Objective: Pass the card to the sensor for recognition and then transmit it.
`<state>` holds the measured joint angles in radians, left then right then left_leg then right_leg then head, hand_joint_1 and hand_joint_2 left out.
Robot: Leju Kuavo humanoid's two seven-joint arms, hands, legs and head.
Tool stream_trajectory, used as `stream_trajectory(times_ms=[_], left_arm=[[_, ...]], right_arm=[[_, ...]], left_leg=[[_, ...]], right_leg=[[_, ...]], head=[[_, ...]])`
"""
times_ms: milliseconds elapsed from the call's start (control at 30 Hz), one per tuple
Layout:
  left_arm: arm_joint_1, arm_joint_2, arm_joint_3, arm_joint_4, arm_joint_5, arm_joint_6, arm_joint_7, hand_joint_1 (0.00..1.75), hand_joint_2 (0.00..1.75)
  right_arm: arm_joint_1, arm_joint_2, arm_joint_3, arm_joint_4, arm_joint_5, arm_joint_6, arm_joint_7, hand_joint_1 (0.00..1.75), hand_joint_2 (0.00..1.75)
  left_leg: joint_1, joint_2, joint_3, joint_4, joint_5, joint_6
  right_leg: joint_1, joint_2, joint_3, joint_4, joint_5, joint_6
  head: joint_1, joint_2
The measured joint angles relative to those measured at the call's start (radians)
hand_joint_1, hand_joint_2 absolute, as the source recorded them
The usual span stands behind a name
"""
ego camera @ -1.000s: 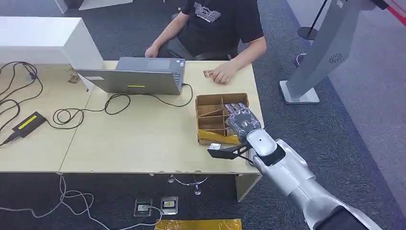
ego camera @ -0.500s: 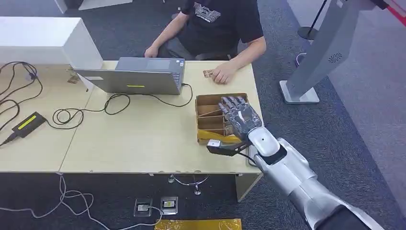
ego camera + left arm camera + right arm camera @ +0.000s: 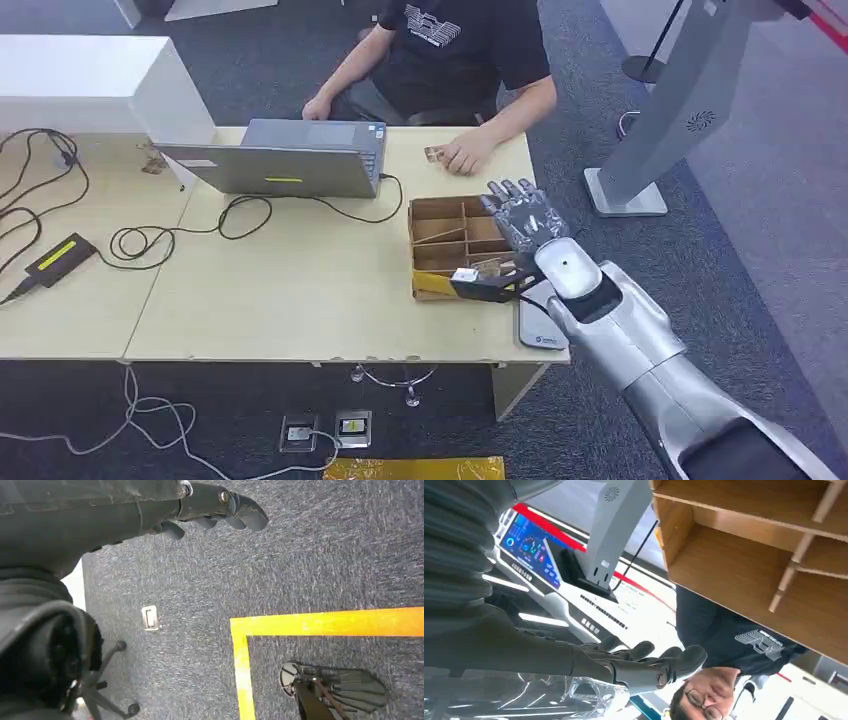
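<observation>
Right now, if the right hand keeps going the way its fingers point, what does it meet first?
Probably the person's hand resting beside a small card at the table's far edge; the right hand hovers over the cardboard divider box, though height is unclear.

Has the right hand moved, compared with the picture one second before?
Yes. The right hand has shifted toward the table's right edge and slightly farther from the robot, from above the cardboard box compartments to its right rim.

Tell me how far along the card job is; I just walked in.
Nothing looks done. The right robot hand hovers with fingers spread over the cardboard divider box and holds no card I can see. Left: pick a card, present it to the sensor, hand it on. The left robot hand hangs over the carpet.
</observation>
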<state>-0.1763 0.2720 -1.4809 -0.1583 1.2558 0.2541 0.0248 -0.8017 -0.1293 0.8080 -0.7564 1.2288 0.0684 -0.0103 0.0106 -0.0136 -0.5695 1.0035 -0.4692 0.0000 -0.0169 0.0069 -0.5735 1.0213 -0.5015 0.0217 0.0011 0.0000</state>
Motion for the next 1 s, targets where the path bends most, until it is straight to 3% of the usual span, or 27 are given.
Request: stream_trajectory(times_ms=[267, 433, 733, 1000], left_arm=[[0.000, 0.000, -0.009, 0.000, -0.004, -0.004, 0.001, 0.00, 0.00], [0.000, 0.000, -0.018, 0.000, -0.004, -0.004, -0.011, 0.00, 0.00], [-0.001, 0.000, -0.019, 0.000, -0.006, -0.003, -0.021, 0.00, 0.00], [-0.002, -0.001, -0.019, 0.000, 0.000, 0.001, -0.022, 0.00, 0.00]], right_arm=[[-0.008, -0.069, 0.001, -0.145, 0.018, 0.233, -0.045, 0.00, 1.75], [0.005, -0.107, 0.002, -0.250, -0.049, 0.363, -0.051, 0.00, 1.75], [0.017, -0.132, 0.006, -0.309, -0.118, 0.361, -0.060, 0.00, 1.75], [0.019, -0.100, 0.033, -0.224, -0.215, 0.263, -0.088, 0.00, 1.75]], left_leg=[[0.000, 0.000, 0.000, 0.000, 0.000, 0.000], [0.000, 0.000, 0.000, 0.000, 0.000, 0.000], [0.000, 0.000, 0.000, 0.000, 0.000, 0.000], [0.000, 0.000, 0.000, 0.000, 0.000, 0.000]], right_leg=[[0.000, 0.000, 0.000, 0.000, 0.000, 0.000], [0.000, 0.000, 0.000, 0.000, 0.000, 0.000], [0.000, 0.000, 0.000, 0.000, 0.000, 0.000], [0.000, 0.000, 0.000, 0.000, 0.000, 0.000]], head=[[0.000, 0.000], [0.000, 0.000], [0.000, 0.000], [0.000, 0.000]])
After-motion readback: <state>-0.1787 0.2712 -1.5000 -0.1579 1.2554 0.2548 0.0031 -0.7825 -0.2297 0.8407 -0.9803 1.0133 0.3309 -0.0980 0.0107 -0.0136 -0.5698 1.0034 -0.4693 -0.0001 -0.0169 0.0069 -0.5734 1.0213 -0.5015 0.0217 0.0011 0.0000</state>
